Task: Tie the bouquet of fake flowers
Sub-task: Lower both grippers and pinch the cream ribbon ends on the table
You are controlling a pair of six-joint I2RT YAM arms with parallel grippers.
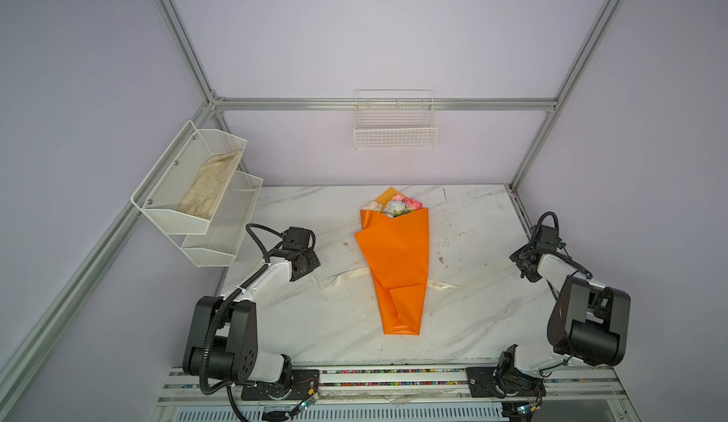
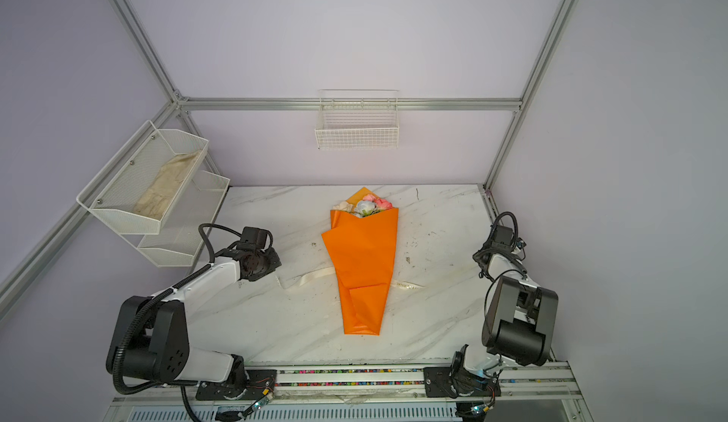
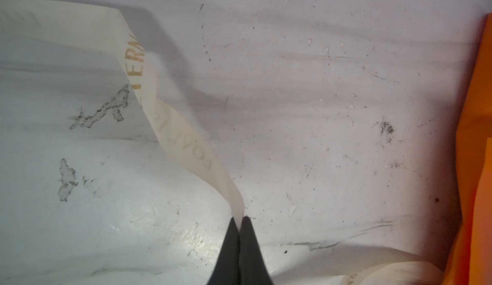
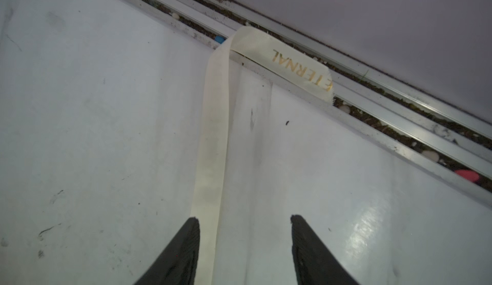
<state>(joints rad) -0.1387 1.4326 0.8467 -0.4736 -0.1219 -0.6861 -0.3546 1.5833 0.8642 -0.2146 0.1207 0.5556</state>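
Bouquet [image 1: 394,266] paper orange, roses [image 1: 397,205] cream and pink — ribbon [image 3: 186,142] cream, gold-lettered — table [image 1: 299,321] white marble.

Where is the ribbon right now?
In both top views the ribbon crosses the table under the bouquet. The left gripper pinches it left of the bouquet.

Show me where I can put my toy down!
Bare marble lies at the back, either side of the bouquet of fake flowers, and in front between the ribbon and the front rail. Crowded along the ribbon, near the left arm and right arm.
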